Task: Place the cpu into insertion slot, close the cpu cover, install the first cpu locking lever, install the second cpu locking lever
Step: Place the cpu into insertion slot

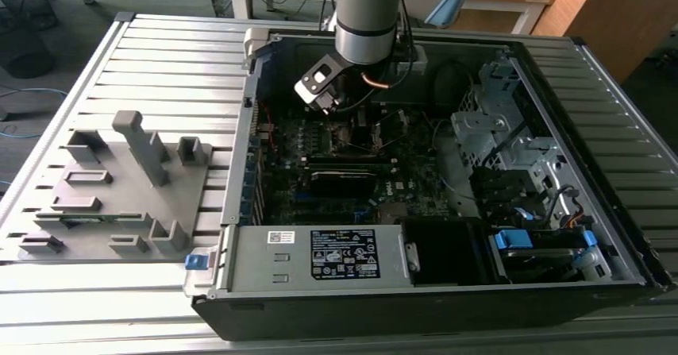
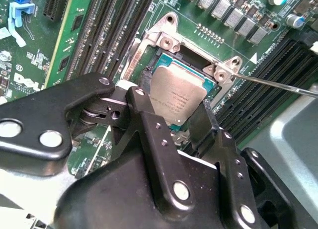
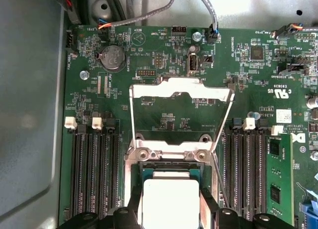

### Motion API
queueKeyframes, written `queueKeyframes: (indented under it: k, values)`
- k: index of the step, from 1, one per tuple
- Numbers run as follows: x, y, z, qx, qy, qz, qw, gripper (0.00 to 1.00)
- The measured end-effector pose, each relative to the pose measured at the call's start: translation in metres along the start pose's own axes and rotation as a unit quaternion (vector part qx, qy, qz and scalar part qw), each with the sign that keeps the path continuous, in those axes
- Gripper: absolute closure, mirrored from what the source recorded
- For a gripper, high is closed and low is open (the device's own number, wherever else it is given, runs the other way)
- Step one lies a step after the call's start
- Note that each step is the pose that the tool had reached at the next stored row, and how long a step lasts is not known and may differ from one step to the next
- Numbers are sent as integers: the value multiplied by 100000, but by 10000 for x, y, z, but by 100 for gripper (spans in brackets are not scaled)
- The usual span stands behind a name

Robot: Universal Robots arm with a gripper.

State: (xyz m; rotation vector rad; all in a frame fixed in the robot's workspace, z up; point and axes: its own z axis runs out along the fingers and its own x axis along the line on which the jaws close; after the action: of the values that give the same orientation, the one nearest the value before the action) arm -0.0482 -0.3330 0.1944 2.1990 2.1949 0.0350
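Fingers (image 2: 149, 122) grip cpu (image 2: 176, 97) in insertion slot (image 2: 166, 40); arm (image 1: 366, 13) vertical.

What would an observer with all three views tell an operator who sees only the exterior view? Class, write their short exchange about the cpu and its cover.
Operator: In the exterior view the gripper is down inside the computer case. Is it holding anything?
Observer: Yes. In the second wrist view its fingers sit against opposite edges of the cpu, right over the insertion slot.
Operator: Is the cpu cover shut?
Observer: No. In the first wrist view the cpu cover is swung up and open, with the socket beneath it uncovered.
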Motion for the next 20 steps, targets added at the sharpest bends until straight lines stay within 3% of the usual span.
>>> queueKeyframes:
  k: [20]
  values:
    - [1, 18, 15, 62, 14, -10, 100000, 46]
